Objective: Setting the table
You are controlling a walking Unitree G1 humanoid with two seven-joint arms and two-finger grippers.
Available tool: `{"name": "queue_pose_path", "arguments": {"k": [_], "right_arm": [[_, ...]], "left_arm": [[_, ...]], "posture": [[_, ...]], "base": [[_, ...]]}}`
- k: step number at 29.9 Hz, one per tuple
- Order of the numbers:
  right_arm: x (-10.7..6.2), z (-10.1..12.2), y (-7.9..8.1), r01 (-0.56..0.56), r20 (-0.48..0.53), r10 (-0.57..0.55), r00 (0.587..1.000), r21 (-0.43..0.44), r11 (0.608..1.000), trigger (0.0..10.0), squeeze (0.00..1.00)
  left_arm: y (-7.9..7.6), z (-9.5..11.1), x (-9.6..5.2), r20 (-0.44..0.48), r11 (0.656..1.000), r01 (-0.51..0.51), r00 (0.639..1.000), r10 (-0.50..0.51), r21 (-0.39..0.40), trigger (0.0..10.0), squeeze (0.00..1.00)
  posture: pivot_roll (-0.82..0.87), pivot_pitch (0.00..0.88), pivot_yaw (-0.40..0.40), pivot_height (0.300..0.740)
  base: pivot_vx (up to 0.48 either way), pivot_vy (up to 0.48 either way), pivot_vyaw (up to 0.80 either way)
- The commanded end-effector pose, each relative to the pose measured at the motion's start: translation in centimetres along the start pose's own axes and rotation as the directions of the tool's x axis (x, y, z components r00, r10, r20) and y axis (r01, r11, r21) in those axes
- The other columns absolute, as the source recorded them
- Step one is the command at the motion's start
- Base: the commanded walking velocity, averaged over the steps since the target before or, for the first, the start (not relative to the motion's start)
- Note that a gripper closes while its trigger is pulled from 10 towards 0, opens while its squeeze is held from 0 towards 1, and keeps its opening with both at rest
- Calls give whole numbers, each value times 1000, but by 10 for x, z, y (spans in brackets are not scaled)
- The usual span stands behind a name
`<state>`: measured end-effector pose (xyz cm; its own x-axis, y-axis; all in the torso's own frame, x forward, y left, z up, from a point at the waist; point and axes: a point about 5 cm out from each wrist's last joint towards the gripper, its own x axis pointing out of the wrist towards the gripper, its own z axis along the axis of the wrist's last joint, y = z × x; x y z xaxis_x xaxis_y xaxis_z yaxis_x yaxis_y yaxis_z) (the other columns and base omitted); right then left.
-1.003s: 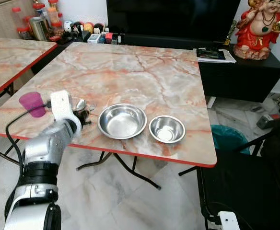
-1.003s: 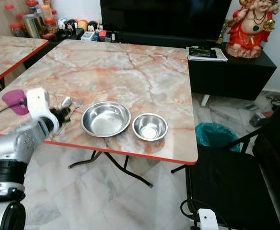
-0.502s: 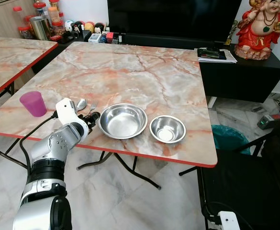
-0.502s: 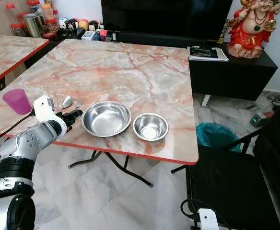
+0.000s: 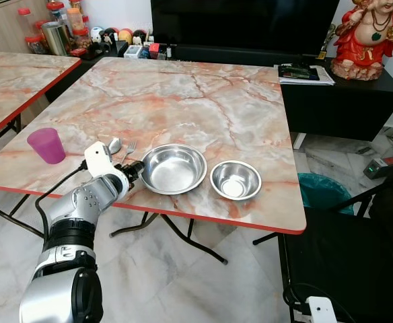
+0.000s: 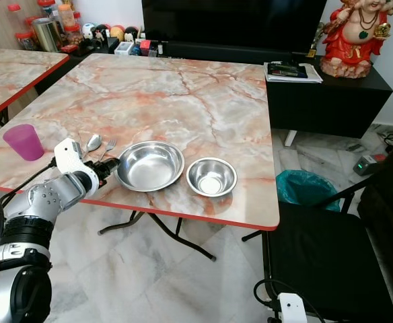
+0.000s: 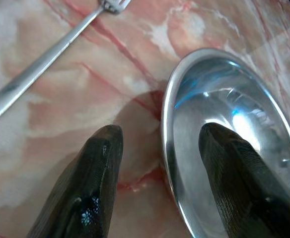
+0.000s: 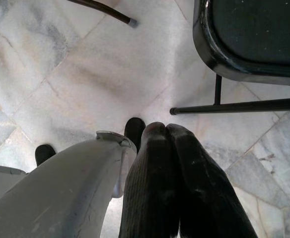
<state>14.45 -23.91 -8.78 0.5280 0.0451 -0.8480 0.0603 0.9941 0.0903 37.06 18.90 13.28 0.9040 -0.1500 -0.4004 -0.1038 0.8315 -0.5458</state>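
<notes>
On the marble table (image 5: 203, 94) a large steel bowl (image 5: 173, 168) stands beside a smaller steel bowl (image 5: 235, 180). A spoon (image 5: 114, 145) and a fork (image 5: 128, 148) lie left of the large bowl, and a purple cup (image 5: 47, 145) stands further left. My left gripper (image 5: 134, 169) is at the large bowl's left rim. In the left wrist view it is open (image 7: 160, 134), one finger over the table and the other over the bowl (image 7: 224, 129), with the fork (image 7: 50, 47) beyond. My right gripper (image 8: 167, 134) hangs shut over the floor.
A second marble table (image 5: 15, 74) stands to the left. A black chair (image 5: 358, 256) is at the near right, with a teal bin (image 5: 317, 192) behind it. At the back a dark TV cabinet holds a red statue (image 5: 371, 37) and jars (image 5: 55, 33).
My left gripper has moved right, from beside the spoon and fork to the large bowl's left rim. The bowls, cutlery and cup have stayed in place.
</notes>
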Motion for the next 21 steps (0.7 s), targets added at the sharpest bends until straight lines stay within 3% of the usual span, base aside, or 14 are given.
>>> {"name": "queue_pose_path", "arguments": {"k": [1, 21], "right_arm": [[-1, -2, -1, 8, 2, -8, 1000, 13, 1000, 10000, 0], [0, -2, 1, 16, 12, -17, 1000, 27, 999, 10000, 0]], "left_arm": [[-3, 0, 3, -3, 1000, 9, 1000, -9, -6, 10000, 0], [-2, -14, 15, 21, 997, -5, 1000, 7, -79, 10000, 0]], "posture": [[1, 2, 0, 740], [-26, 0, 9, 740]], "base": [[0, 0, 0], [0, 0, 0]]}}
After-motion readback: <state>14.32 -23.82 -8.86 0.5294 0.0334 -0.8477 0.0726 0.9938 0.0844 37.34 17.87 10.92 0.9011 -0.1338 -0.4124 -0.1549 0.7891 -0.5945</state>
